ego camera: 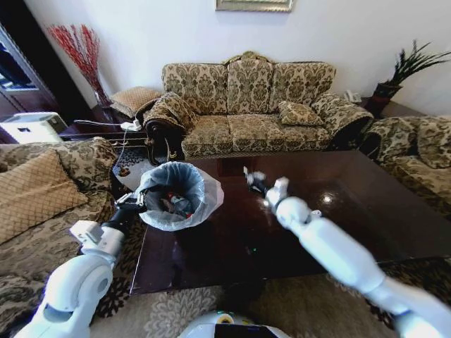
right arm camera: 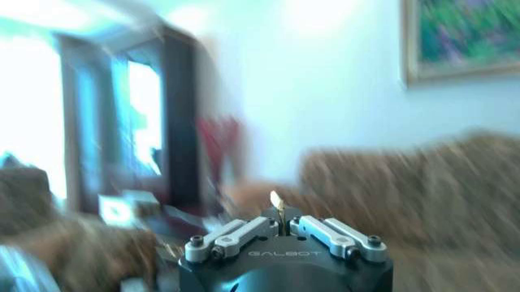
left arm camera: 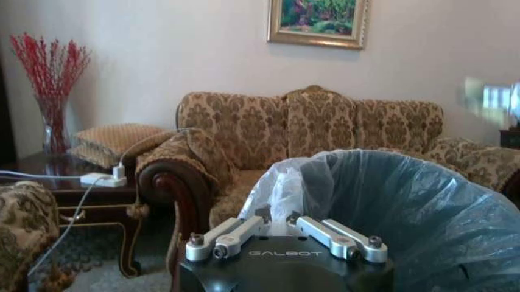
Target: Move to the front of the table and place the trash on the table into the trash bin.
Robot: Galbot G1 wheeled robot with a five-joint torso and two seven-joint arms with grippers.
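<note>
Trash bin (ego camera: 180, 197): round, lined with a pale bluish bag puffed over the rim; held up at the table's left back corner, beside the sofa arm. Inside, a bottle with a red label and dark scraps show.

Left gripper (ego camera: 134, 202): at the bin's near-left rim. In the left wrist view its jaws (left arm camera: 284, 228) are drawn together on the bag's edge (left arm camera: 281, 188); judged a pinch on liner film, not on the rigid rim.

Right gripper (ego camera: 255, 179): raised over the table, to the right of the bin. In the right wrist view its jaws (right arm camera: 281, 225) are pressed together on a thin pale-brown sliver (right arm camera: 276, 199), likely a wrapper scrap; the item is too small to identify.

Table (ego camera: 338, 211): dark glossy wood; no further litter is visible on its surface.

Risks, judged:
- Liner could slip or tear at the pinch, tipping the bin and spilling its contents onto the rug.
- The sliver is light; released short of the opening, it could drift onto the table or floor.
- The right wrist view is smeared, suggesting a fast swing; the scrap could be flung loose.

Surroundings: patterned three-seat sofa (ego camera: 250, 105) behind the table; armchair with cushion (ego camera: 35, 190) on the left; side table with power strip (ego camera: 130, 125) and cable; red-twig vase (ego camera: 81, 49); potted plant (ego camera: 409, 70).

Obstructions: none seen between right gripper and bin mouth.
</note>
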